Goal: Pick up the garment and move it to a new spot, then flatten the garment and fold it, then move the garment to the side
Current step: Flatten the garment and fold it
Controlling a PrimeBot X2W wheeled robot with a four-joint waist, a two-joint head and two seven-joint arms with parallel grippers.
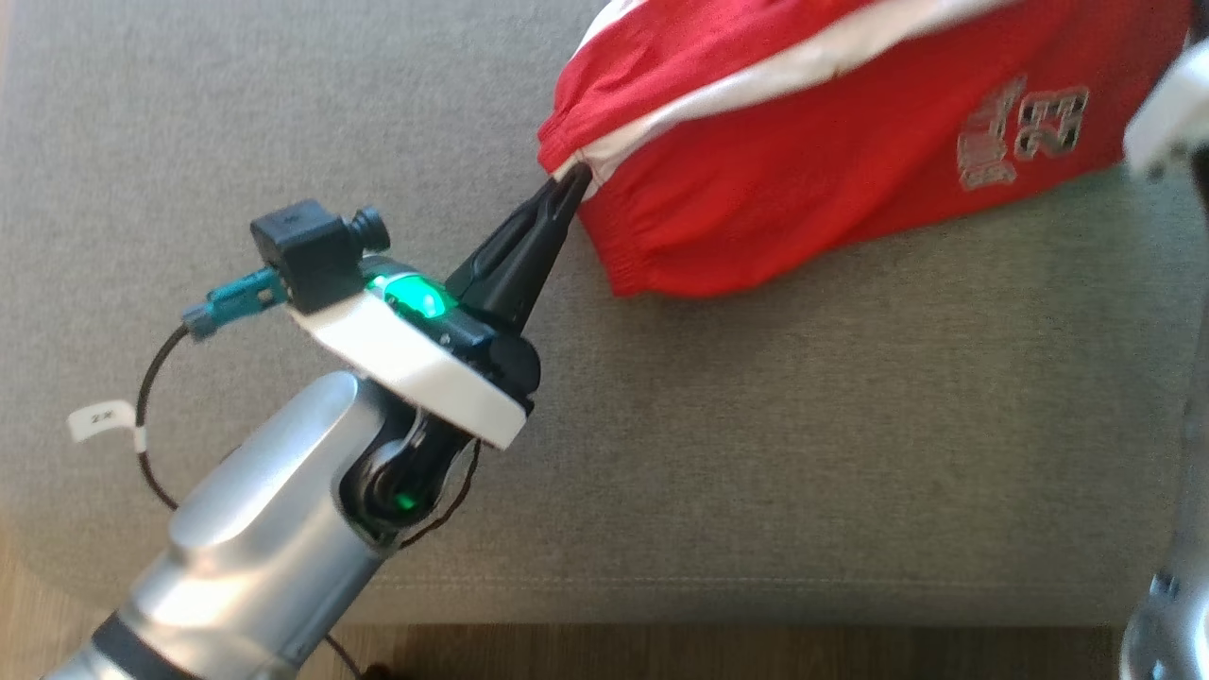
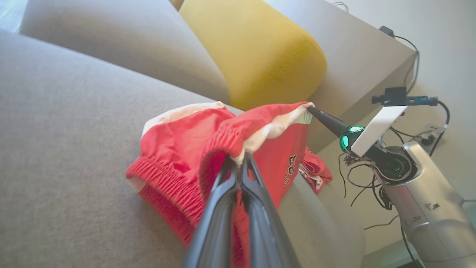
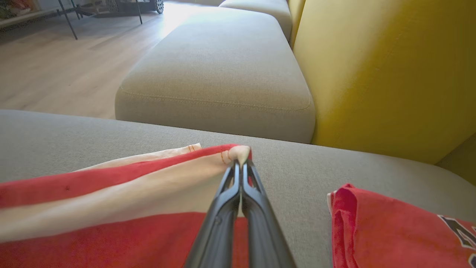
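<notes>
The garment [image 1: 831, 170] is a pair of red shorts with a white stripe, an elastic waistband and a grey "23" print. It hangs stretched between both grippers, its lower part sagging onto the grey sofa seat [image 1: 756, 453]. My left gripper [image 1: 570, 179] is shut on a waistband corner; the left wrist view shows its fingers [image 2: 240, 160] pinching red and white cloth [image 2: 178, 149]. My right gripper [image 3: 241, 160] is shut on the opposite corner of the garment [image 3: 111, 208]. Its tip [image 2: 311, 108] also appears in the left wrist view.
A yellow back cushion [image 2: 260, 52] stands behind the seat. A second grey seat cushion [image 3: 219, 63] lies beyond, with wooden floor [image 3: 55, 67] to its side. Another red cloth [image 3: 394, 230] lies on the seat beside the garment. Loose cables [image 2: 357, 178] hang near the right arm.
</notes>
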